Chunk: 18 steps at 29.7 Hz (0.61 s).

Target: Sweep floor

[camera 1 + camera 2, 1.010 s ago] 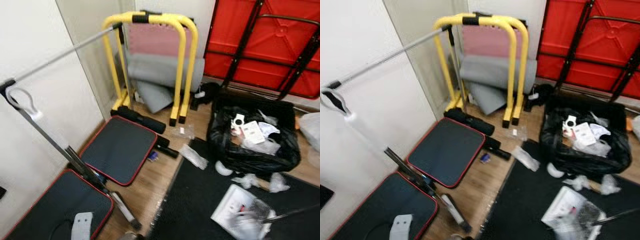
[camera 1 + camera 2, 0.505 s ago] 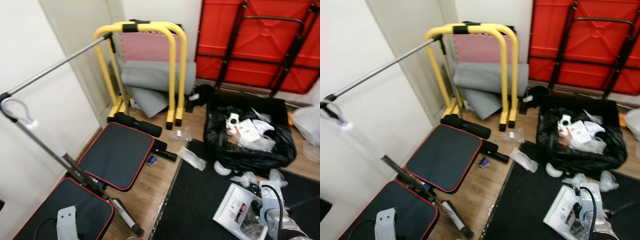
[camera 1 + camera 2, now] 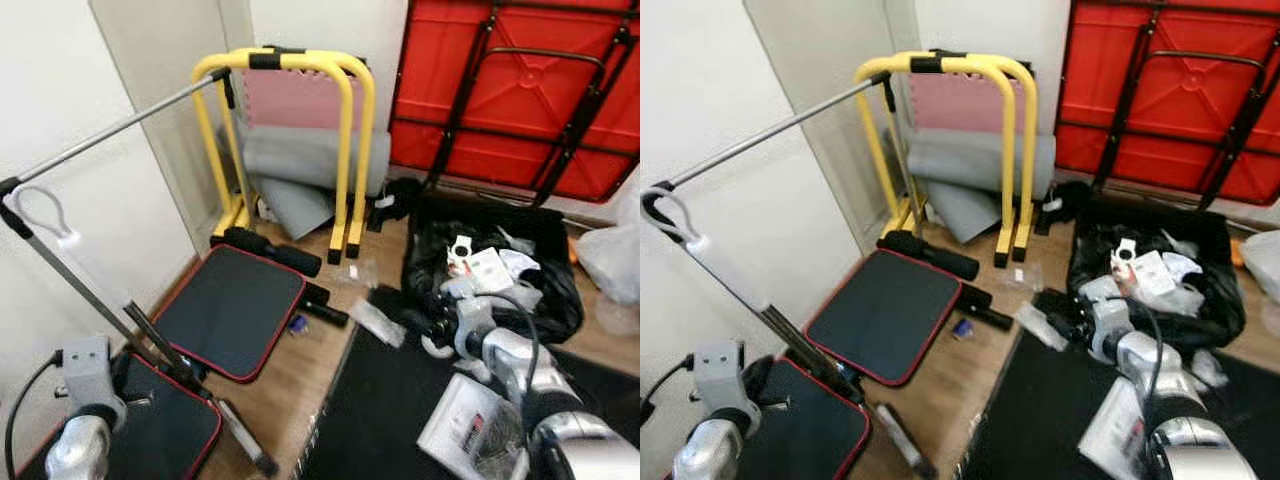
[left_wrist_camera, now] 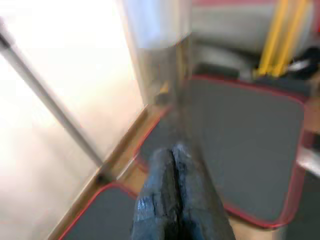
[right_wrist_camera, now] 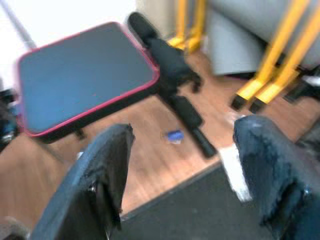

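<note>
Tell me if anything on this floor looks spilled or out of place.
Yes. Crumpled plastic wrappers and a small blue scrap lie loose on the wood floor beside the overfilled black trash bag, as if spilled. The right gripper reaches toward them.

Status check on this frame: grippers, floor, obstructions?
Right gripper open, raised over floor. Left gripper shut, empty. Plastic wrapper and workout bench ahead.

My head eyes look down at the floor; both wrist cameras face, close along my fingers, the pad [image 5: 85, 75].
</note>
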{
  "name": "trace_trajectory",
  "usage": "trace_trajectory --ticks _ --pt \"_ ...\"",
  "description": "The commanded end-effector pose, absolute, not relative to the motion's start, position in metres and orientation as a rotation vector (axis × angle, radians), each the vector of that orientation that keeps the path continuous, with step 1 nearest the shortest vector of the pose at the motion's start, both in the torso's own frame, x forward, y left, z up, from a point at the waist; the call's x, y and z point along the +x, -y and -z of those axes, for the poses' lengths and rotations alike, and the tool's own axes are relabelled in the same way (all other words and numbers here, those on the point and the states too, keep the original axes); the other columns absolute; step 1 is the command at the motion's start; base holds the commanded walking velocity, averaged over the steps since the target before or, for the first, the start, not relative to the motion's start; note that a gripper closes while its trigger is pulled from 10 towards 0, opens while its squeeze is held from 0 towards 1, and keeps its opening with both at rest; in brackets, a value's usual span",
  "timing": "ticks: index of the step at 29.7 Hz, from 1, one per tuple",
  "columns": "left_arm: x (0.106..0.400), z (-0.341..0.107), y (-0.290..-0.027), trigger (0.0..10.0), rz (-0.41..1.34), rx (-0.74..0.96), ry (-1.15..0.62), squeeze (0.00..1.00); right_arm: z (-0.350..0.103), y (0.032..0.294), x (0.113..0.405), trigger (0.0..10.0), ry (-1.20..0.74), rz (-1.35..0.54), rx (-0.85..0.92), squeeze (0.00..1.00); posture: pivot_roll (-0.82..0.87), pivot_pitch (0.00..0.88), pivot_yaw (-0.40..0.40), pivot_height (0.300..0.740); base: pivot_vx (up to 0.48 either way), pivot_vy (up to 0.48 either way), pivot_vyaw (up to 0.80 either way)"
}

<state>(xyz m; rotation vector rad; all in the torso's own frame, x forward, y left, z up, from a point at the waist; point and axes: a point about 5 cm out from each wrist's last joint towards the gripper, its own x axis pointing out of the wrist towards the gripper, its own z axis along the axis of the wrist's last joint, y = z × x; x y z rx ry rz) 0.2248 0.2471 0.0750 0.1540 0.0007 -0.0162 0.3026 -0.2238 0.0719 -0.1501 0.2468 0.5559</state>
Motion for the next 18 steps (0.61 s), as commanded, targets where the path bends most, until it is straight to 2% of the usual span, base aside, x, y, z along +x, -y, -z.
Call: trace_trajectory --ticks 1,7,9,10,11,13,18 --pt "0.232 -0.108 -0.217 10.0 0.159 0.159 0.122 0.00 -0.088 0.208 0.304 10.0 -0.176 -0.624 -0.135 0.00 -0.09 0.010 -0.014 0.740 0.000 0.000 0.79" --pt "0.239 -0.141 -0.171 10.0 0.313 0.102 0.231 0.00 -0.104 0.179 0.297 10.0 -0.104 -0.725 -0.169 0.00 -0.09 0.000 -0.010 0.740 0.000 0.000 0.79" --pt "0.239 -0.141 -0.171 10.0 0.313 0.102 0.231 0.00 -0.104 0.179 0.297 10.0 -0.104 -0.725 -0.169 0.00 -0.09 0.000 -0.010 0.740 0.000 0.000 0.79" --pt "0.239 -0.142 -0.158 10.0 0.365 0.100 0.237 0.00 -0.106 0.175 0.299 10.0 -0.094 -0.734 -0.183 0.00 -0.09 0.000 -0.003 0.740 0.000 0.000 0.79" --pt "0.239 -0.142 -0.158 10.0 0.365 0.100 0.237 0.00 -0.106 0.175 0.299 10.0 -0.094 -0.734 -0.183 0.00 -0.09 0.000 -0.003 0.740 0.000 0.000 0.79" --pt "0.237 -0.130 -0.136 10.0 0.427 0.094 0.209 0.00 -0.106 0.174 0.306 10.0 -0.092 -0.702 -0.270 0.00 -0.10 0.000 0.007 0.740 0.000 0.000 0.79" --pt "0.233 -0.126 -0.128 10.0 0.423 0.143 0.152 0.00 -0.110 0.177 0.307 10.0 -0.108 -0.680 -0.332 0.00 -0.10 0.000 0.004 0.740 0.000 0.000 0.79"
